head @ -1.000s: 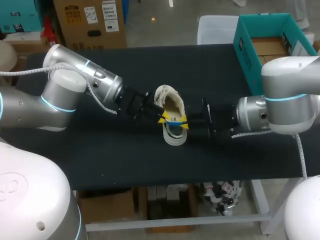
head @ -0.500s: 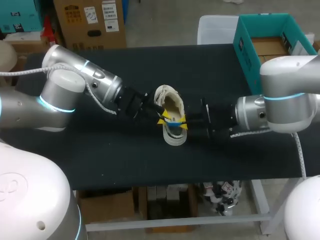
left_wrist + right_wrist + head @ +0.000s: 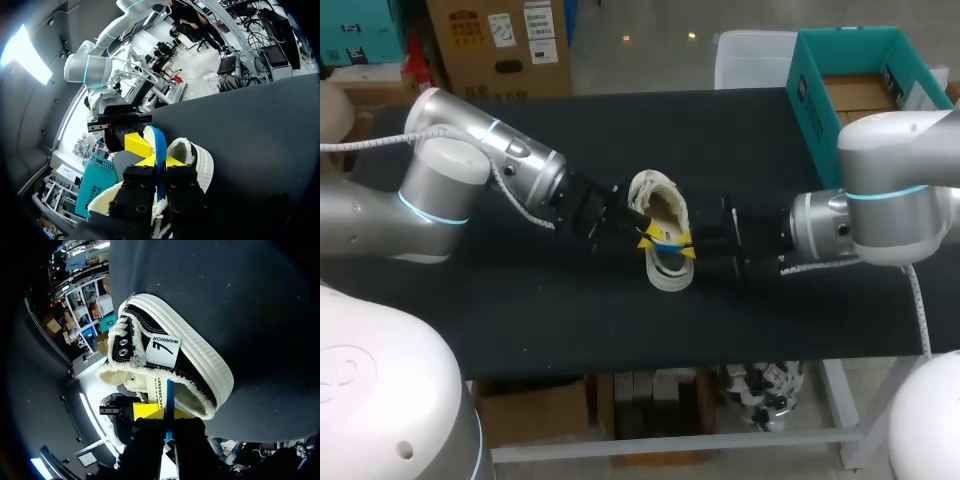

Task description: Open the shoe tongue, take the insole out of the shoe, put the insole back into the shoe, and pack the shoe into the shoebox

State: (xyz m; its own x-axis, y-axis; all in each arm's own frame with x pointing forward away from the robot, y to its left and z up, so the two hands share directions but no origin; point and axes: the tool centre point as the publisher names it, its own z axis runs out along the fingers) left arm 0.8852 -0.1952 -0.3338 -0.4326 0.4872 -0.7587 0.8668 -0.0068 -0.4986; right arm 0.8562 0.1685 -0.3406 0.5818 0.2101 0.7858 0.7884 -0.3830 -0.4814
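Observation:
A white-soled, fleece-lined black shoe (image 3: 665,205) lies at the middle of the black table (image 3: 520,300). A thin blue insole (image 3: 667,241) stands on edge out of its opening. My left gripper (image 3: 646,238) comes in from the left and is shut on the insole (image 3: 160,145), with the shoe (image 3: 197,157) just beside its fingers. From the right, my right gripper (image 3: 686,246) is shut on the same insole (image 3: 170,395), and the shoe (image 3: 200,360) lies right ahead of it. The two grippers meet tip to tip over the shoe. The teal shoebox (image 3: 860,90) stands open at the far right.
Bare black tabletop lies in front of the shoe, behind it and to the far left. The table's front edge runs well below the arms.

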